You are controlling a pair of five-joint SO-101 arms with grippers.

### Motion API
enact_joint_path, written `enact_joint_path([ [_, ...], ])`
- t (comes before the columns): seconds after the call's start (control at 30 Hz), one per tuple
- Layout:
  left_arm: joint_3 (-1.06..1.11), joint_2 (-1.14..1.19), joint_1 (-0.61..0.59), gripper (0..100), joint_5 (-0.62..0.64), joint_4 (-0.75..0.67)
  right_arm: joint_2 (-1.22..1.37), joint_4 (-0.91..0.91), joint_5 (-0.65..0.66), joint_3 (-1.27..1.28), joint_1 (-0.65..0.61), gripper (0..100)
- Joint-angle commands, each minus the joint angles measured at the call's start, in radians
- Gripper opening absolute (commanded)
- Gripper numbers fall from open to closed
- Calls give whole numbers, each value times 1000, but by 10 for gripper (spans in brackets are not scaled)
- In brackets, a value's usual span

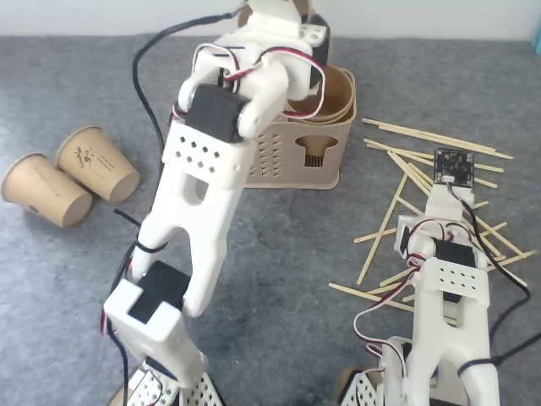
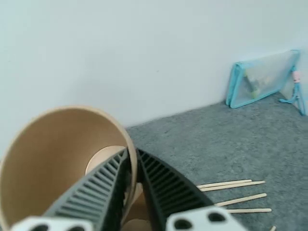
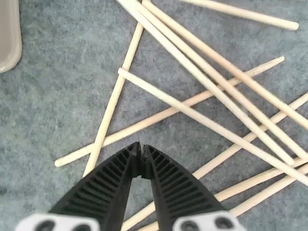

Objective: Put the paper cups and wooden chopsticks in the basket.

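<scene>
One paper cup [image 2: 53,159], rim pinched by the left gripper [image 2: 132,153], hangs over the twelve-o'clock basket [image 1: 304,156] for dropping; right gripper [image 3: 141,146] closed, empty, above chopsticks [image 3: 202,120]

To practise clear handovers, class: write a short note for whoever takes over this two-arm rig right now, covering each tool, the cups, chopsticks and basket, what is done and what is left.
Left tool: shut on the rim of a paper cup, held at the basket opening, not yet released.
Right tool: shut, empty, above the scattered chopsticks.
Two other cups lie on their sides on the table, apart from the basket.
Done: cups nested in the basket.
Left: release the held cup, then the two other cups and all the chopsticks.
</scene>
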Motion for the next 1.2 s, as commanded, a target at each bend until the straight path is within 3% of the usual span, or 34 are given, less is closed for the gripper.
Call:
enact_joint_path([
  [0.0, -97, -18, 34, 13, -2, 77, -25, -30, -12, 2, 8, 8],
  [0.2, -90, -8, 86, 13, -160, 184, -25, -38, -11, 8, -10, 8],
  [0.63, 183, -8, 86, 17, -321, 57, -25, -36, -11, 8, -12, 8],
  [0.73, 180, -12, 84, 88, -316, 51, -25, -36, -11, 8, -13, 8],
  [0.93, 102, -31, 83, 379, -318, 118, -25, -41, -11, 14, -13, 8],
  [1.17, -134, -123, 3, 305, -316, 311, -25, -53, 35, 25, -38, 8],
])
